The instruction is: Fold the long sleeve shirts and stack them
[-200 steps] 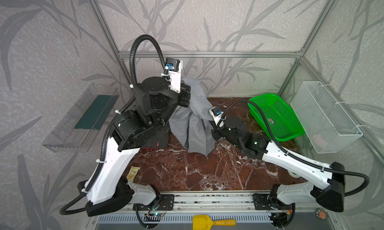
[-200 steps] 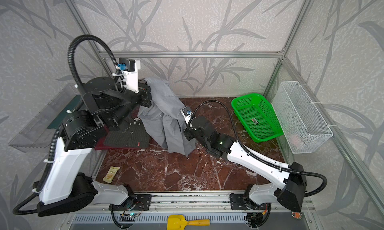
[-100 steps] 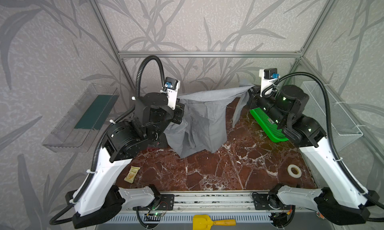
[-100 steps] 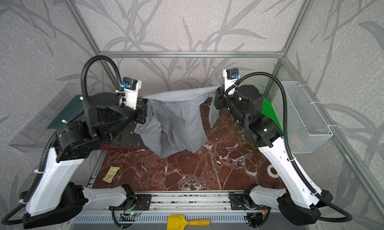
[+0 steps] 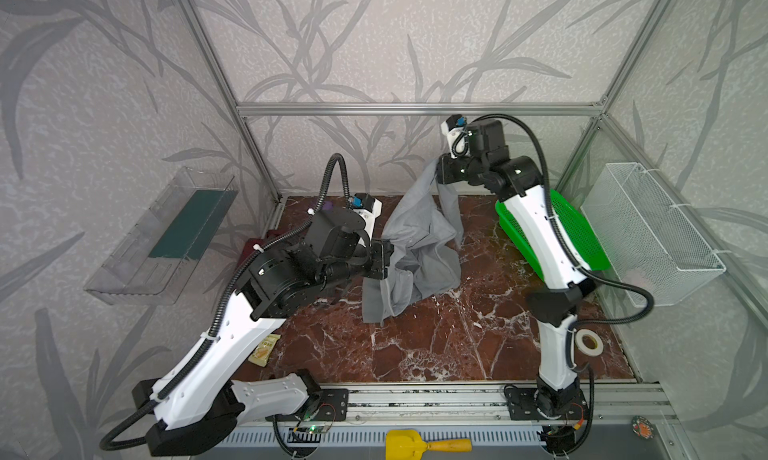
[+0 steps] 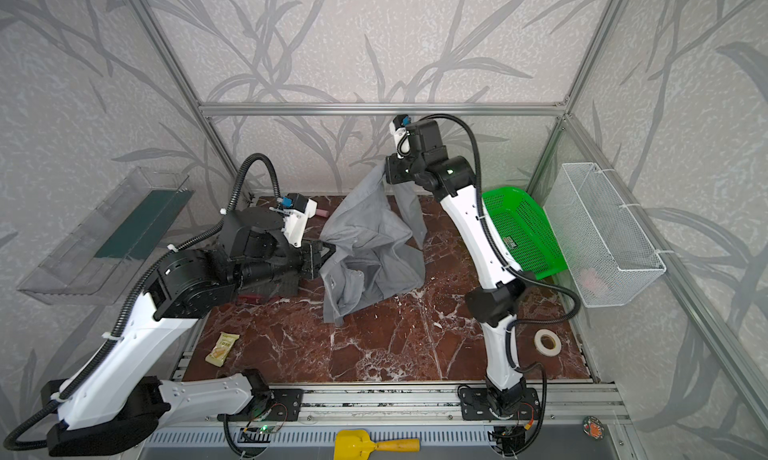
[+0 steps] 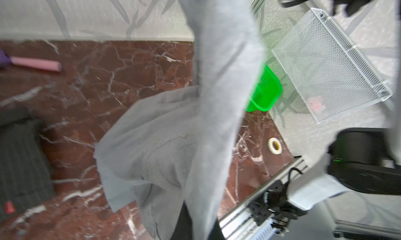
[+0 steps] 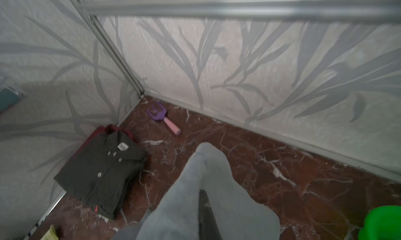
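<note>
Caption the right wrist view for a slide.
Held-up plain light grey cloth shirt drapes across the foreground; folded dark grey pinstriped shirt rests on a maroon shirt in the corner.

walls (image 5: 374,42): grey leaf-print | floor (image 5: 415,345): red-brown white-veined marble | frame (image 5: 415,109): aluminium | light: soft, even

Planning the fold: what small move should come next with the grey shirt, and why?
Probably lower the right gripper, drawing it away from the left gripper: the shirt hangs bunched between them, right end high, not yet flat on the table.
</note>
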You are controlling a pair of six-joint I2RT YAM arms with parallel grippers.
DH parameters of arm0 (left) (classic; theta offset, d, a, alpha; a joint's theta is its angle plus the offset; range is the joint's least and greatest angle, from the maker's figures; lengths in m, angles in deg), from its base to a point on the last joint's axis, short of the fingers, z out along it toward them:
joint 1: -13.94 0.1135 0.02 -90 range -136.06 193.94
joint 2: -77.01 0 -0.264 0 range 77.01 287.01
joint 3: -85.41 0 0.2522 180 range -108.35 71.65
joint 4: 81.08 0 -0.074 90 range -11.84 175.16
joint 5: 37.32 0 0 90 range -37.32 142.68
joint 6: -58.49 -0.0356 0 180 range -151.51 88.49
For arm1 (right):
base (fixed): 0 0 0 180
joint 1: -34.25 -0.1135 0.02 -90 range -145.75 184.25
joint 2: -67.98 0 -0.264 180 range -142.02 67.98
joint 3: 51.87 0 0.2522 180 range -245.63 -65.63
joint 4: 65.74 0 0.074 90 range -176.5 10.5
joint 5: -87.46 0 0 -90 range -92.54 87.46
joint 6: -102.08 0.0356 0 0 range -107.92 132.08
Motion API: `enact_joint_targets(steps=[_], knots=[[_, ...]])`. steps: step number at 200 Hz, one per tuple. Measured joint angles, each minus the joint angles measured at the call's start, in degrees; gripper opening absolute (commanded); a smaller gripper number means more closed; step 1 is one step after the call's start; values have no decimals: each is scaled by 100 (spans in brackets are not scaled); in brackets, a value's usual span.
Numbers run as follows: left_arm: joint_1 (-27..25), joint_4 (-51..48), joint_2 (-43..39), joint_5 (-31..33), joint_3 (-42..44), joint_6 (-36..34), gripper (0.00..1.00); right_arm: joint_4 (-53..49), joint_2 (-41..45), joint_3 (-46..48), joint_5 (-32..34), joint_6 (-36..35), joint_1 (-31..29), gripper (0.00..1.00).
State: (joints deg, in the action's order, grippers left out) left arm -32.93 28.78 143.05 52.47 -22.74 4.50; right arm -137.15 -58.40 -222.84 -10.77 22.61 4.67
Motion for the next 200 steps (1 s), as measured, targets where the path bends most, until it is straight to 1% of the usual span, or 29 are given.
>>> enact_joint_targets(steps=[5, 10, 15, 27, 44, 61, 74, 97, 118, 130, 140, 147, 154, 164, 174, 189, 200], knots=[[-13, 68, -39, -22, 74, 175, 0, -258, -361, -404, -96, 24, -31, 20], [-28, 122, -83, -26, 149, 352, 0, -557, -730, -841, -184, 20, -66, 28], [-44, 179, -120, -24, 203, 516, 0, -796, -1008, -1185, -245, 22, -96, 34], [-81, 330, -212, 28, 304, 911, 0, -1397, -1427, -1626, -341, 48, -155, 42], [-107, 555, -330, 175, 380, 1412, 0, -2083, -1480, -1749, -271, 83, -258, 50], [-109, 769, -389, 452, 376, 1799, 0, -2524, -1202, -1768, 31, 81, -385, 56], [-114, 920, -404, 726, 376, 1978, 0, -2710, -815, -1738, 271, 85, -476, 58], [-114, 1152, -350, 1207, 365, 2173, 0, -2804, 131, -1567, 525, 103, -608, 58], [-114, 1281, -140, 1565, 234, 2212, 0, -2769, 1143, -1106, 658, 52, -798, 58], [-114, 1373, 26, 1733, 125, 2177, 0, -2629, 1816, -479, 662, -48, -949, 58], [-114, 1419, 164, 1834, 22, 2142, 0, -2245, 2559, 538, 577, -181, -1106, 60], [-114, 1458, 269, 1888, -59, 2103, 0, -1862, 3167, 1449, 455, -245, -1215, 69], [-114, 1488, 356, 1928, -136, 2059, 0, -1244, 3904, 2649, 264, -278, -1316, 77], [-111, 1539, 466, 1978, -227, 2022, 0, -459, 4889, 4210, -31, -275, -1410, 79], [-111, 1598, 535, 2000, -267, 1991, 0, 120, 5692, 5394, -258, -284, -1429, 81], [-109, 1646, 612, 2011, -286, 1954, 0, 697, 6481, 6564, -446, -293, -1429, 81], [-109, 1652, 669, 2009, -304, 1945, 0, 957, 6763, 6979, -511, -313, -1432, 81]])
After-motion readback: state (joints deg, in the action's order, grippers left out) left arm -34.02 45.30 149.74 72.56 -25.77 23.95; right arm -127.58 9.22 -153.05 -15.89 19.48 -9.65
